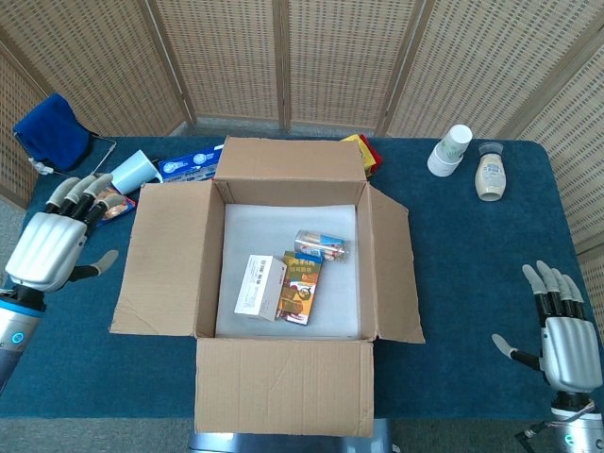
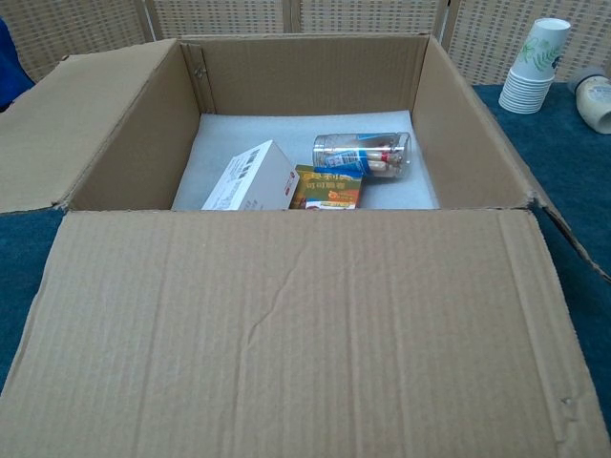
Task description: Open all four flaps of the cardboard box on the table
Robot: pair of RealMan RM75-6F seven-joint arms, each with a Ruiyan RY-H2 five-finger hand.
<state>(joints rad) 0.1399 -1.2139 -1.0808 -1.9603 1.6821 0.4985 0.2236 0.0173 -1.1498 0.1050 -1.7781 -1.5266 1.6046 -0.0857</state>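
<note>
The cardboard box (image 1: 170, 245) stands mid-table with all of its flaps folded outward: left flap (image 1: 162, 257), right flap (image 1: 392, 266), far flap (image 1: 291, 158) and near flap (image 1: 283, 385). The near flap (image 2: 296, 329) fills the chest view's foreground. Inside lie a white carton (image 1: 260, 286), an orange packet (image 1: 302, 286) and a clear bottle (image 1: 321, 244). My left hand (image 1: 52, 241) hovers open, well left of the box, holding nothing. My right hand (image 1: 559, 330) hovers open at the table's near right corner, fingers spread.
A blue cloth (image 1: 52, 130), a tipped blue cup (image 1: 132, 173), a snack bag (image 1: 113, 203) and a blue packet (image 1: 189, 162) lie at the far left. Stacked paper cups (image 1: 449, 150) stand and a small bottle (image 1: 488, 176) lies at the far right. A red-yellow packet (image 1: 363, 151) sits behind the box.
</note>
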